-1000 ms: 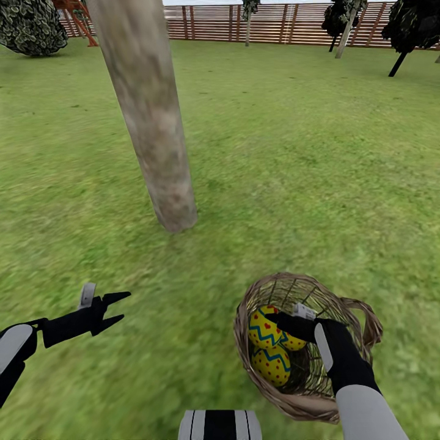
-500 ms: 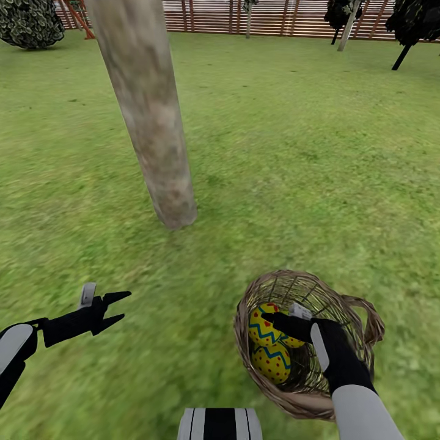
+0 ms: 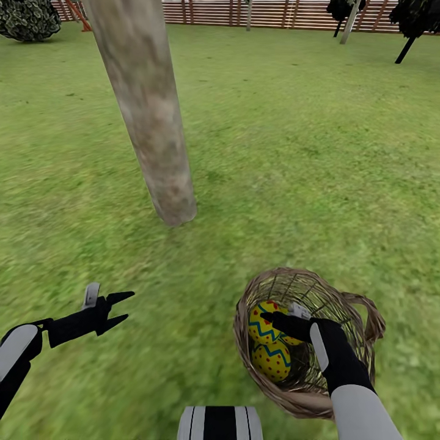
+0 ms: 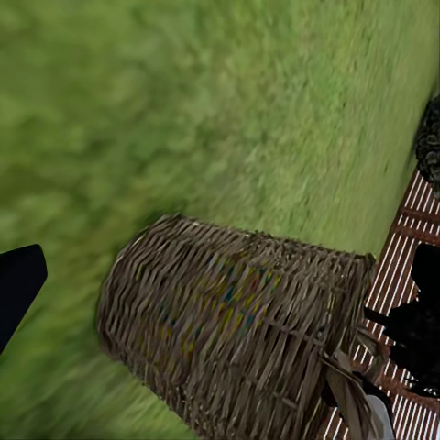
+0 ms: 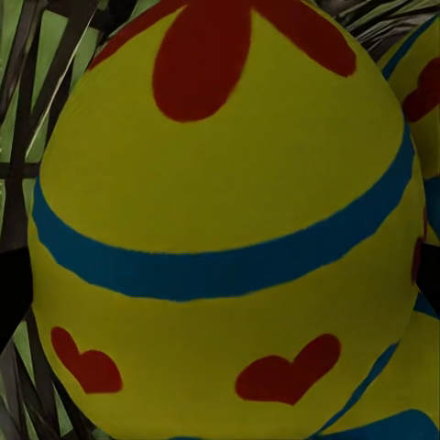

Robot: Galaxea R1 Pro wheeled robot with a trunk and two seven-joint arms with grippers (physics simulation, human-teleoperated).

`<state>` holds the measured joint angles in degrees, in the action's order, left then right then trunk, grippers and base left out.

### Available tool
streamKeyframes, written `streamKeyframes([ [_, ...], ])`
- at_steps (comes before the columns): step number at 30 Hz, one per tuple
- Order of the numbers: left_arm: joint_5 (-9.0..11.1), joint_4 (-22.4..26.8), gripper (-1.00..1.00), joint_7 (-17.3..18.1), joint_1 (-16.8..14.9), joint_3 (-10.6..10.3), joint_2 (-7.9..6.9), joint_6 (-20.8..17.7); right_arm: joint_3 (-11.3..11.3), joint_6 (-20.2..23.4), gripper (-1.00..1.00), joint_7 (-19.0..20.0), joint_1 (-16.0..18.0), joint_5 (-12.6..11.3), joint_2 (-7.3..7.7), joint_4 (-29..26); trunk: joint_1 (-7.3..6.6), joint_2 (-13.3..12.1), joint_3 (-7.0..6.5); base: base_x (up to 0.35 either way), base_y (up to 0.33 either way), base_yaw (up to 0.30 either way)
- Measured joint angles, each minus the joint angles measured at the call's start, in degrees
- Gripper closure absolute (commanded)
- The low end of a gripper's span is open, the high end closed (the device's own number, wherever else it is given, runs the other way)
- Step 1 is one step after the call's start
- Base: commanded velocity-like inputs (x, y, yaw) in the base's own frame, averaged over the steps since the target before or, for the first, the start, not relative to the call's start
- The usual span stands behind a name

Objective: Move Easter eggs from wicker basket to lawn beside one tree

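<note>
— Basket contents?
— Basket (image 3: 360, 321), lower right on the grass (image 3: 293, 153): eggs (image 3: 272, 360) inside. Right claw (image 3: 273, 318) reaches among them; grip cannot be told.
— Left claw (image 3: 119, 307)?
— Lower left, fingers apart, empty. Tree (image 3: 153, 122) stands beyond, upper left.

At the far edge we see a brown slatted fence (image 3: 201, 13) running across the top of the head view. A round, dark-leaved shrub (image 3: 29, 18) sits in the top left corner, with reddish wooden beams (image 3: 76, 12) just beside it. Toward the top right stand dark-crowned small trees (image 3: 418, 18) with thin leaning trunks, and a pale slim trunk (image 3: 349, 27) near them.
</note>
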<state>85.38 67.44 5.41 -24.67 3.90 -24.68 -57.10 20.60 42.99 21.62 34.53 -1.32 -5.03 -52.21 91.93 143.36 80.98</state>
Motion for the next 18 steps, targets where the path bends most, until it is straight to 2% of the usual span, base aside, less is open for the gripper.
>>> streamKeyframes([
  [6, 0.0, 0.0, -1.00, 0.0, 0.0, 0.0, 0.05, 0.0, 0.0, 0.0, -1.00, 0.0, 0.0, 0.0, -0.02, 0.0, 0.00, 0.0, 0.00, 0.000, 0.000, 0.000],
  [7, 0.0, 0.0, -1.00, 0.0, 0.0, -0.2, 0.06, 0.0, 0.0, 0.0, 1.00, 0.0, 0.0, 0.0, -0.03, 0.0, 0.00, 0.0, 0.00, 0.000, 0.000, 0.000],
  [9, 0.0, 0.0, -1.00, 0.0, 0.0, -0.7, 0.07, 0.0, 0.0, 0.0, 1.00, 0.0, 0.0, 0.0, -0.03, 0.0, 0.00, 0.0, 0.00, 0.000, 0.000, 0.000],
  [18, 0.0, 0.0, -1.00, 0.0, 0.0, -0.8, 0.07, 0.0, 0.0, 0.0, 1.00, 0.0, 0.0, 0.1, -0.04, 0.0, 0.00, 0.0, 0.00, 0.000, 0.000, 0.000],
])
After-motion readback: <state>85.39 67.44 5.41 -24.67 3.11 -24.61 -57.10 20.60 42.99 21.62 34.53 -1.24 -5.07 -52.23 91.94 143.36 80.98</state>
